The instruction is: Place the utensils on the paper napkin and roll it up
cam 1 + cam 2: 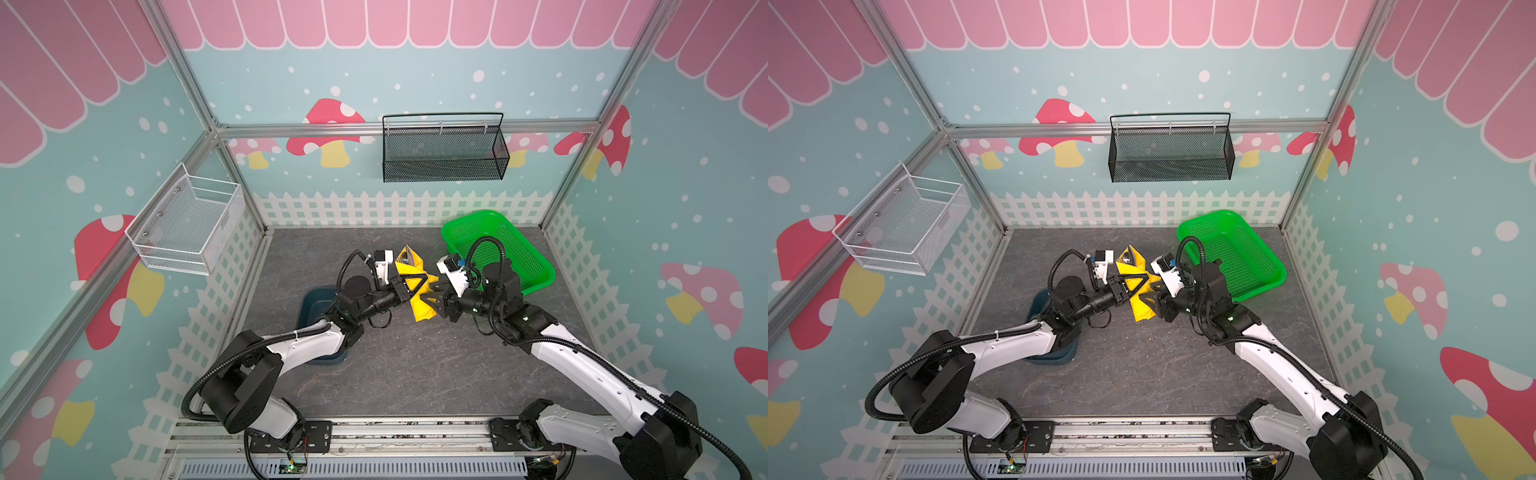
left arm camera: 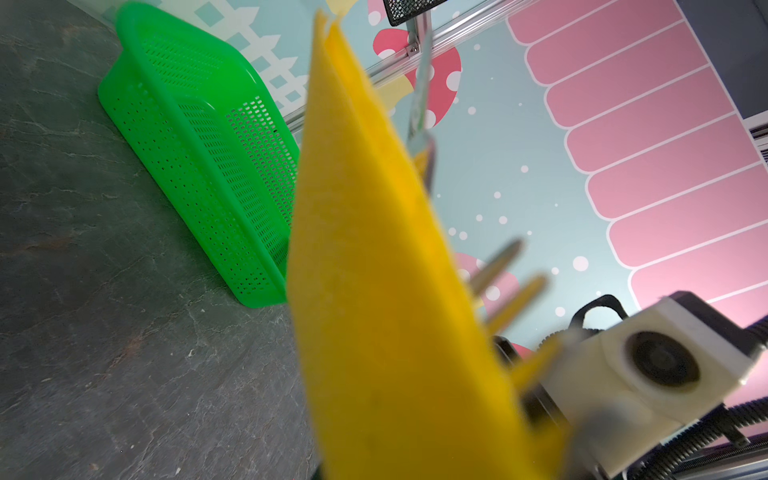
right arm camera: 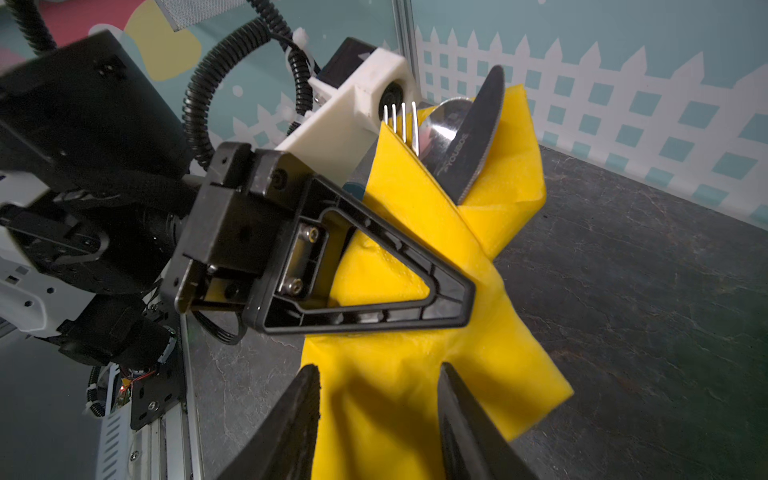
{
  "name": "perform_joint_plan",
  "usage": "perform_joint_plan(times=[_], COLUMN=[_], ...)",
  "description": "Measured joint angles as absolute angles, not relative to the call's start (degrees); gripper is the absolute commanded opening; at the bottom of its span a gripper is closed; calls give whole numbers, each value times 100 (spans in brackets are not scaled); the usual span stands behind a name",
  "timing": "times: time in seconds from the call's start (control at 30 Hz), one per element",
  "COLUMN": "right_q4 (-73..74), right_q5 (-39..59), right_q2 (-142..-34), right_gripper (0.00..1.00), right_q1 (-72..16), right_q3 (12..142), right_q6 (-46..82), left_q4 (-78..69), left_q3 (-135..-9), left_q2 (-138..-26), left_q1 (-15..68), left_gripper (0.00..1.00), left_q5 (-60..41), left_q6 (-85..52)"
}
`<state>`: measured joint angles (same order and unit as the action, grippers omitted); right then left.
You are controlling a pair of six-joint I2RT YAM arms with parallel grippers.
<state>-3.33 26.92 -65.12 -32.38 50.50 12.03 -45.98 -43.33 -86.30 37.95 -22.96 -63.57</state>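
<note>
The yellow paper napkin (image 1: 409, 270) (image 1: 1136, 305) hangs above the table between my two grippers, folded lengthwise around the utensils. From its upper end stick out the fork (image 3: 401, 120), spoon (image 3: 444, 120) and knife (image 3: 478, 137). My left gripper (image 1: 424, 278) (image 3: 465, 299) is shut on the napkin's middle, one finger in front and one behind. In the left wrist view the napkin (image 2: 374, 249) fills the middle of the picture and hides the jaws; blurred fork tines (image 2: 498, 266) show beside it. My right gripper (image 1: 428, 297) (image 3: 380, 370) is part open at the lower part, a finger on each side of the bundle.
A green perforated basket (image 1: 528, 257) (image 2: 199, 145) stands at the back right, just behind the right wrist. A dark blue tray (image 1: 316, 303) lies under the left forearm. A black mesh basket (image 1: 442, 149) and a white wire basket (image 1: 187, 224) hang on the walls.
</note>
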Motion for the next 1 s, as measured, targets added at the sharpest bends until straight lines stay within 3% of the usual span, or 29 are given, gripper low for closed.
perform_joint_plan(times=[1.0], right_q4=[-342], right_q5=[3221], right_q2=[-6814], right_gripper=[50], right_q1=[-3269], right_q3=[5054], right_q6=[1142], left_q4=[-4593], left_q3=[-4335], left_q2=[-8630], left_q1=[3795], left_gripper=[7], left_q5=[-2300], left_q6=[-6357])
